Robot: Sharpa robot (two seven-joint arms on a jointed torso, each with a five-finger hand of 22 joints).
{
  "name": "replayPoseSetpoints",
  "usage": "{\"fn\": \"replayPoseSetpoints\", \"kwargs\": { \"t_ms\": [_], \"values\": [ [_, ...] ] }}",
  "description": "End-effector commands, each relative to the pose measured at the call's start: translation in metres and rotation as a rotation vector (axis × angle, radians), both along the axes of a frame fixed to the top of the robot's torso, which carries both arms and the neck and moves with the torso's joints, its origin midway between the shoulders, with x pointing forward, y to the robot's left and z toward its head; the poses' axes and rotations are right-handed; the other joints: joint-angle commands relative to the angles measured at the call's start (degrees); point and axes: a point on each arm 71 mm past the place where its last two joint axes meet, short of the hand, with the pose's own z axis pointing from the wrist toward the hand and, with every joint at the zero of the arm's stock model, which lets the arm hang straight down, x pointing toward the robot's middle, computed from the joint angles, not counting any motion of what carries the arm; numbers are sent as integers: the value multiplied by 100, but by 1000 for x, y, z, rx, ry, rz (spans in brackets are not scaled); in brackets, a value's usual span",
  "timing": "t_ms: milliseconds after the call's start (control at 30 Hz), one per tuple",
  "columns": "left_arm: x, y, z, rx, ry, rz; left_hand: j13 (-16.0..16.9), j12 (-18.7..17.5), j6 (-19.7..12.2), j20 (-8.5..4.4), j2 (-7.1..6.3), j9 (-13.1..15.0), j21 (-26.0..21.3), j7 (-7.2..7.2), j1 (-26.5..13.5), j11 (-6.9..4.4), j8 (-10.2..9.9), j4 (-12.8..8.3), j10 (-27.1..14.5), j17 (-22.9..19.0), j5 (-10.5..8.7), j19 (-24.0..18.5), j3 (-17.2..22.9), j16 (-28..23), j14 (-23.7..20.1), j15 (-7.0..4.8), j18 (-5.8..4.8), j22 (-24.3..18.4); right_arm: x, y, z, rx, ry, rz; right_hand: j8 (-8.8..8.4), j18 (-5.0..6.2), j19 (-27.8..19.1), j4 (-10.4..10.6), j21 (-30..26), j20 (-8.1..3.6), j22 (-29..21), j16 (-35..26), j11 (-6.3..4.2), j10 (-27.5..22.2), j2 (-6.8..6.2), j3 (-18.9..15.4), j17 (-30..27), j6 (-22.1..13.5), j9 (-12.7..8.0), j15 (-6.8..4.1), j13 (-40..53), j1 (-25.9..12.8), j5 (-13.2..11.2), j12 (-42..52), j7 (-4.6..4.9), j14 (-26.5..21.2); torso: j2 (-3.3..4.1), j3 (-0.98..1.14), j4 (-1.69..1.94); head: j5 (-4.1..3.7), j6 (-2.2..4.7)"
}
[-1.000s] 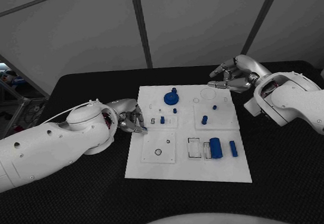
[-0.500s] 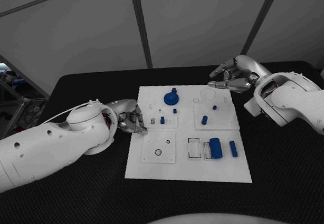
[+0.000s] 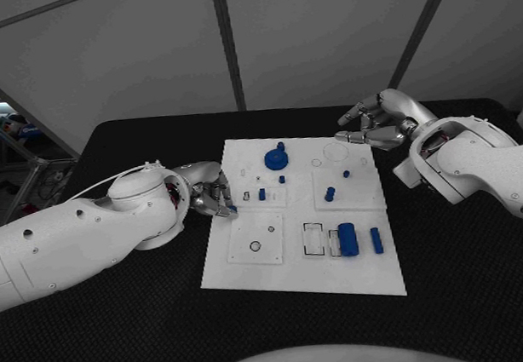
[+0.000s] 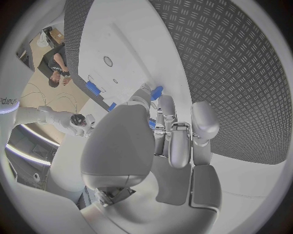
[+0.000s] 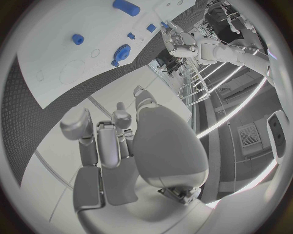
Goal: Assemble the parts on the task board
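Note:
The white task board [image 3: 254, 265] lies in the middle of the black table. On it are a blue gear-like part [image 3: 277, 157], a thick blue cylinder [image 3: 348, 239], a slimmer blue part [image 3: 377, 239] and several small blue pegs such as one at mid-board [image 3: 329, 194]. My left hand [image 3: 214, 195] is at the board's left edge, and its fingertips pinch a small blue part [image 4: 156, 92] just over the board [image 4: 122, 39]. My right hand [image 3: 378, 122] hovers off the board's far right corner with its fingers curled in and nothing visible in them. From behind my right hand [image 5: 122, 146] I see the board [image 5: 55, 63] and the gear-like part [image 5: 122, 51].
Recessed outlines mark slots on the board, among them a round hole [image 3: 256, 245] and rectangular pockets [image 3: 313, 238]. Black textured table [image 3: 113, 314] surrounds the board on all sides. Grey wall panels stand behind the table's far edge.

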Motion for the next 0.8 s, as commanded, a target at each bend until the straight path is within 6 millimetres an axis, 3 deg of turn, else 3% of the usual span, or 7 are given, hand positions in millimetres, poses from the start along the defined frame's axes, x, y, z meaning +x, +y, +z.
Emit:
{"fn": "replayPoseSetpoints", "kwargs": {
  "t_ms": [33,433,800],
  "values": [
    [0,-1,0,-4,10,-7,-7,-11,-6,31,-11,-15,-34,7,-96,25,-43,18,17,798,-7,-12,-61,6,413,44,-545,519,0,1,1,-1,-5,5,21,63,-10,5,-34,-37,-4,-22,-40,6,45,9,156,55,-5,-29,-3,15,36,-13,-3,275,0,0,0,-4,-9],
    [0,-2,0,-10,13,-16,78,34,116,29,135,-7,17,-35,-126,-8,-25,25,77,812,9,15,-47,11,417,27,-552,549,0,1,1,-2,-5,6,21,62,-9,6,-34,-37,-3,-22,-40,5,44,8,156,56,-5,-29,-4,12,35,-14,-3,275,0,-2,4,-8,-4],
    [0,-2,-1,-35,29,-9,125,1,266,-24,559,-5,32,-135,183,-96,-29,-35,123,820,2,35,336,10,419,-47,-554,582,0,1,1,-3,-1,5,22,62,-9,8,-35,-38,-4,-24,-40,10,44,7,154,57,-5,-29,2,9,35,-9,-3,275,0,-2,2,-8,-12]
  ]
}}
